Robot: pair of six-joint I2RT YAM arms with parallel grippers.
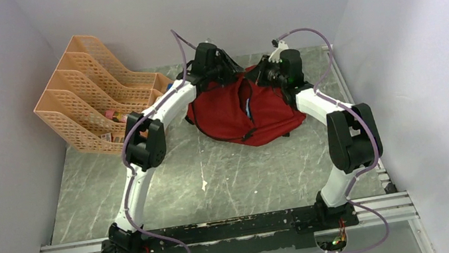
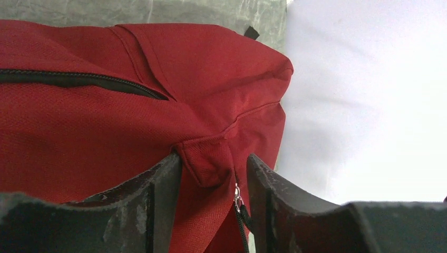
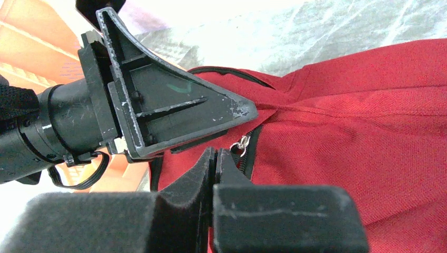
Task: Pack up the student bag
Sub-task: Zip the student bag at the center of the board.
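The student bag [image 1: 240, 114] lies slumped at the back middle of the table, dark red with black zip lines. My left gripper [image 1: 229, 74] is at its top left edge. In the left wrist view the jaws [image 2: 213, 171] stand apart around a raised fold of the bag [image 2: 105, 121], with a silver zip pull [image 2: 237, 197] and black cord close to the right finger. My right gripper [image 1: 262, 75] is at the top right edge; its jaws [image 3: 215, 154] are pressed together, nothing visible between them, beside the zip pull [image 3: 243, 142]. One left finger [image 3: 174, 105] lies just above them.
An orange mesh file rack [image 1: 89, 93] with several slots stands at the back left, close to the left arm. White walls close in the grey marbled table [image 1: 215, 175] on three sides. A small white scrap [image 1: 204, 184] lies mid-table.
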